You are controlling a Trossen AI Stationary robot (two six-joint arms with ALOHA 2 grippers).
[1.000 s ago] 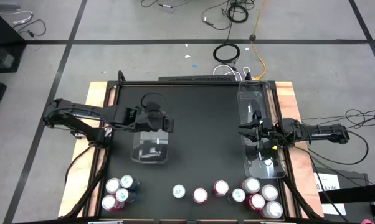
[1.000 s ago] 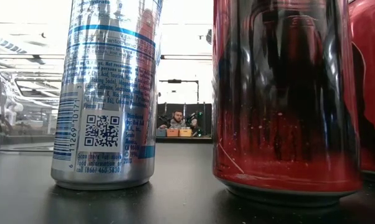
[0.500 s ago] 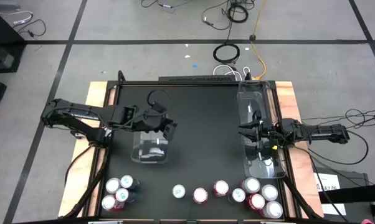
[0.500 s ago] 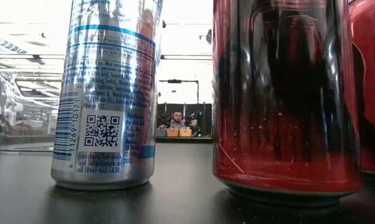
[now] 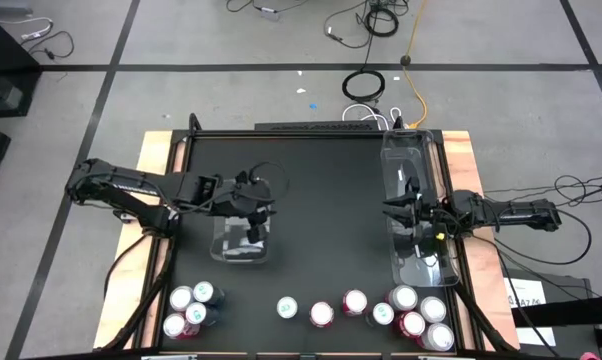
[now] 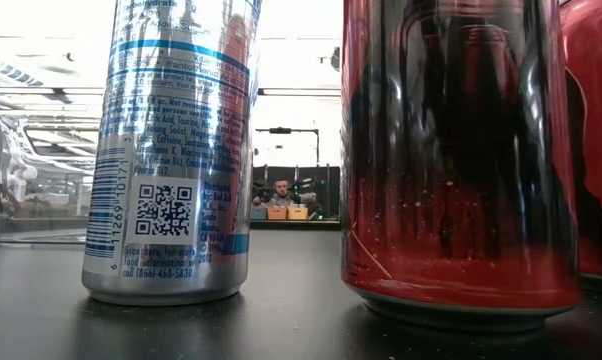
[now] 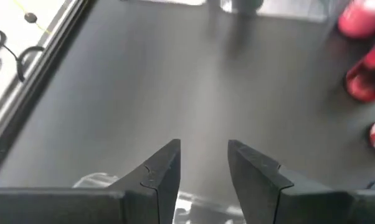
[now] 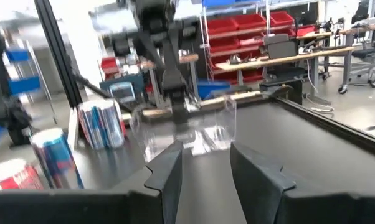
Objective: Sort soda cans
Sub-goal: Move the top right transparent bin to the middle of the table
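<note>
Plainly, the sorting has barely begun, going by how things lie. All the cans (image 5: 356,310) stand in a loose row along the six-o'clock edge of the table (image 5: 321,180), one cluster toward seven o'clock and a denser one toward five. Neither clear bin shows a can inside from above: the left bin (image 5: 243,240) sits at about nine o'clock from the table's middle, the long right bin (image 5: 413,200) runs along the three-o'clock side. So, as a judgement, every can is still to be picked, carried and dropped by colour.

The left gripper (image 5: 253,208) hovers over the three-o'clock side of the left bin. Its fingers (image 7: 166,171) are drawn in with only a narrow gap and grasp nothing. The right gripper (image 5: 406,212) hangs over the right bin; its fingers (image 8: 169,171) stand a little apart, and nothing can be seen between them.

Much is hard to read. The low view is nearly filled by a silver-blue can (image 6: 171,150) and a red can (image 6: 451,160), with a third red one cut off at the edge, so neither arm shows there. From above the can bodies hide under their silver tops, so colours are partly guesswork. The left wrist view is blurred, its red cans (image 7: 362,56) smeared and cropped.
</note>
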